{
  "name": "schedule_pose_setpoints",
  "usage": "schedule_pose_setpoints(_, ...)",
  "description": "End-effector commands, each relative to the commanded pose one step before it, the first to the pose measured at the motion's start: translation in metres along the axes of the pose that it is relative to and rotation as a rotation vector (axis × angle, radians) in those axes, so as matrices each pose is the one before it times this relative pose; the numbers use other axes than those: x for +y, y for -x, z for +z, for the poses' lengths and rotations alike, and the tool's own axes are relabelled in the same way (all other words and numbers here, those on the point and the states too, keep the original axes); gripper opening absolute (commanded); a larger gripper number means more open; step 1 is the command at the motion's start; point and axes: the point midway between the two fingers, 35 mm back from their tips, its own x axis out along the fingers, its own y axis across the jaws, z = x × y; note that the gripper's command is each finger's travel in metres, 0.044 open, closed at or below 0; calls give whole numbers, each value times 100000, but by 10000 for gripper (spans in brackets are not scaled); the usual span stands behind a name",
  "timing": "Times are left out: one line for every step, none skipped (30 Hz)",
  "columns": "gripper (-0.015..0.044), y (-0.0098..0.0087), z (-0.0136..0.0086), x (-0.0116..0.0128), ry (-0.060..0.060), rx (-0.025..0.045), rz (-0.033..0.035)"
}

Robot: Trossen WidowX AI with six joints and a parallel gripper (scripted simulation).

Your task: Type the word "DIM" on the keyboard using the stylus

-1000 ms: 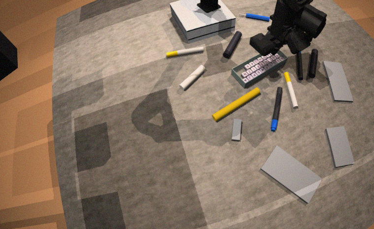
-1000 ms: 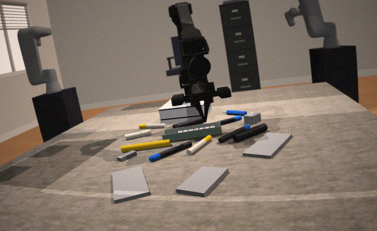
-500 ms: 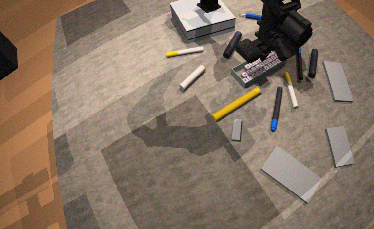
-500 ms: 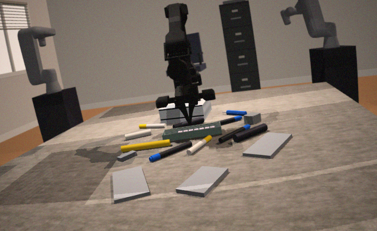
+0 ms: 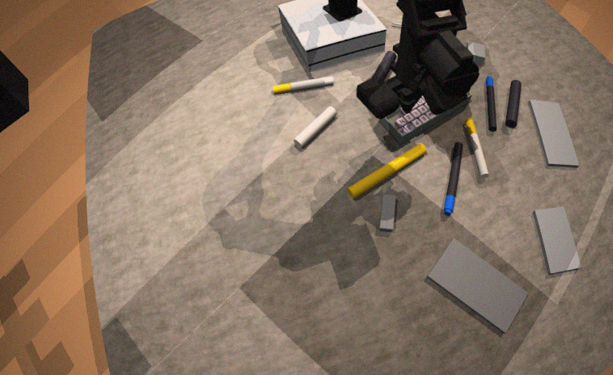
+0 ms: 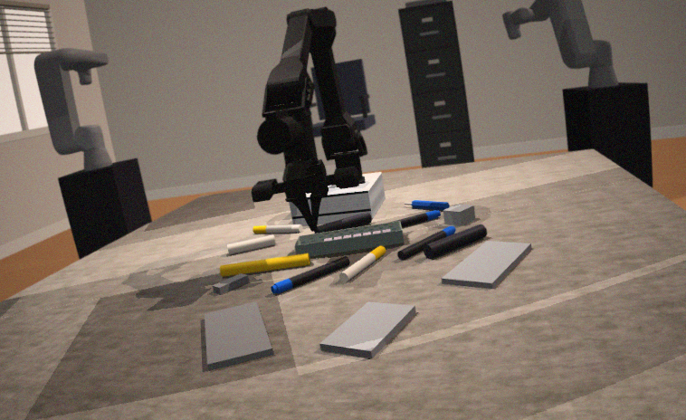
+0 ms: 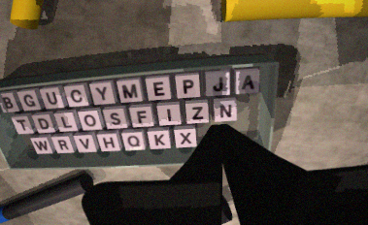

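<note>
The green keyboard [image 5: 399, 138] [image 6: 309, 244] [image 7: 0, 133] lies on the desk with three rows of pale keys. In the wrist view the D key [image 7: 43, 122], I key [image 7: 169, 114] and M key [image 7: 129, 91] are uncovered. My gripper [image 5: 409, 108] [image 6: 314, 228] [image 7: 218, 132] is shut with its fingertips together and holds nothing. The tips are low at the keyboard's N and X end, just beside the N key [image 7: 225, 112]; contact cannot be told. The blue stylus [image 6: 429, 205] lies behind the keyboard, at the right in the exterior view; the top view mostly hides it behind the arm.
A thick yellow marker [image 5: 386, 171] [image 6: 264, 264], a white cylinder [image 5: 314, 126] and several other markers surround the keyboard. A thick black cylinder [image 6: 346, 223] lies just behind it. A grey block [image 6: 459, 214] is near the stylus. A white box [image 5: 332, 32] and flat grey slabs [image 5: 476, 284] also lie around.
</note>
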Motion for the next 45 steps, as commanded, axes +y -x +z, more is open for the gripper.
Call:
schedule_pose_setpoints(0, -1, -1381, 1225, 374, 343, 326)
schedule_pose_setpoints(0, -27, -820, 697, -2, 75, 71)
schedule_pose_setpoints(0, -28, -502, 402, -1, 46, 41)
schedule_pose_setpoints(0, -12, -169, 131, 0, 15, 13)
schedule_pose_setpoints(0, 0, 0, 0, 0, 0, 0)
schedule_pose_setpoints(0, 0, 0, 0, 0, 0, 0)
schedule_pose_setpoints(0, 0, 0, 0, 0, 0, 0)
schedule_pose_setpoints(0, 0, 0, 0, 0, 0, 0)
schedule_pose_setpoints(0, 0, 0, 0, 0, 0, 0)
schedule_pose_setpoints(0, 0, 0, 0, 0, 0, 0)
schedule_pose_setpoints(0, 0, 0, 0, 0, 0, 0)
schedule_pose_setpoints(0, 0, 0, 0, 0, 0, 0)
schedule_pose_setpoints(0, 0, 0, 0, 0, 0, 0)
schedule_pose_setpoints(0, 0, 0, 0, 0, 0, 0)
schedule_pose_setpoints(0, 0, 27, 199, -1, -1, 21)
schedule_pose_setpoints(0, -1, 73, 599, -2, -3, 63)
schedule_pose_setpoints(0, -1, 91, 1001, -3, -4, 104)
schedule_pose_setpoints(0, 0, 60, 1253, -4, -3, 131)
schedule_pose_setpoints(0, 1, 0, 1256, -4, -1, 131)
schedule_pose_setpoints(0, 2, -59, 1251, -4, 2, 131)
schedule_pose_setpoints(0, 2, -90, 998, -3, 3, 105)
schedule_pose_setpoints(0, 1, -72, 597, -2, 3, 63)
schedule_pose_setpoints(0, 0, -27, 198, -1, 1, 21)
schedule_pose_setpoints(0, 0, 0, 0, 0, 0, 0)
schedule_pose_setpoints(0, 0, 0, 0, 0, 0, 0)
schedule_pose_setpoints(0, 0, 0, 0, 0, 0, 0)
schedule_pose_setpoints(0, 0, 0, 0, 0, 0, 0)
schedule_pose_setpoints(0, 0, 0, 0, 0, 0, 0)
schedule_pose_setpoints(0, 0, 0, 0, 0, 0, 0)
schedule_pose_setpoints(0, 0, 0, 0, 0, 0, 0)
schedule_pose_setpoints(0, 0, 0, 0, 0, 0, 0)
schedule_pose_setpoints(0, 0, 0, 0, 0, 0, 0)
schedule_pose_setpoints(0, 239, 33, 4, -8, -13, 8)
schedule_pose_setpoints(0, 722, 83, 10, -25, -37, 22)
schedule_pose_setpoints(0, 1219, 86, 10, -31, -45, 27)
schedule_pose_setpoints(0, 1604, 10, 2, 3, -7, -1)
schedule_pose_setpoints(0, 1248, -70, -7, 22, 21, -18)
schedule_pose_setpoints(0, 752, -75, -8, 27, 29, -23)
schedule_pose_setpoints(0, 251, -31, -3, 13, 14, -10)
schedule_pose_setpoints(0, 0, 0, 0, 0, 0, 0)
schedule_pose_setpoints(0, 0, 0, 0, 0, 0, 0)
schedule_pose_setpoints(0, 0, 0, 0, 0, 0, 0)
schedule_pose_setpoints(0, -177, 172, 36, 242, -886, 234)
schedule_pose_setpoints(0, -177, 169, 35, 243, -886, 232)
schedule_pose_setpoints(0, 21, 3, 0, 0, -30, 4)
